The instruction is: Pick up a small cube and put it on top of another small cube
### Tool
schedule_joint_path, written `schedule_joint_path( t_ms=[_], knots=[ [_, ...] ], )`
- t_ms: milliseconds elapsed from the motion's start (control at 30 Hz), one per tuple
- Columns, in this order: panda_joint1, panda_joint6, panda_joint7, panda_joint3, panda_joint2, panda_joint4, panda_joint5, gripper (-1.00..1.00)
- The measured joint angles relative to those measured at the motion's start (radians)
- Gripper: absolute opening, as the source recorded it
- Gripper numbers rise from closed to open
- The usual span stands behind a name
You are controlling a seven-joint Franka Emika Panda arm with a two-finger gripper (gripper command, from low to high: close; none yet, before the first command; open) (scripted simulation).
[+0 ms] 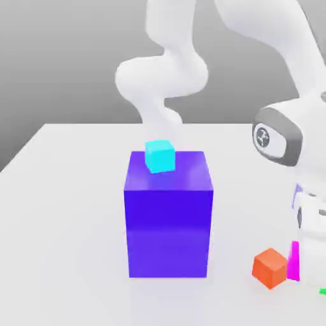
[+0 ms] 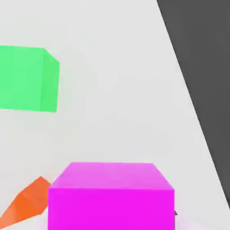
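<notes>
The small magenta-pink cube [image 1: 294, 261] sits at table level on the exterior view's right, mostly covered by the white hand. In the hand view the same cube [image 2: 110, 197] looms close to the camera. My gripper [image 1: 304, 258] has come down over it and is shut on it. A small orange cube [image 1: 270, 267] lies just beside it, toward the exterior view's left, and its corner [image 2: 27, 206] also appears in the hand view. A small cyan cube [image 1: 160, 155] rests on top of the big blue-violet block [image 1: 168, 216].
A green cube [image 2: 28, 78] lies on the white table a short way past the magenta one, and a sliver of it [image 1: 323, 291] reaches the exterior view's right border. The table edge [image 2: 188, 99] runs close by in the hand view. The tall blue-violet block stands mid-table.
</notes>
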Motion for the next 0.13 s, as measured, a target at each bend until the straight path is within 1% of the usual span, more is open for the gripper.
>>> schedule_joint_path(
  t_ms=[33,133],
  knots=[
    [0.024,0.026,0.002,0.004,0.037,0.011,-0.021,1.00],
    [0.024,0.026,0.002,0.004,0.037,0.011,-0.021,1.00]
  ],
)
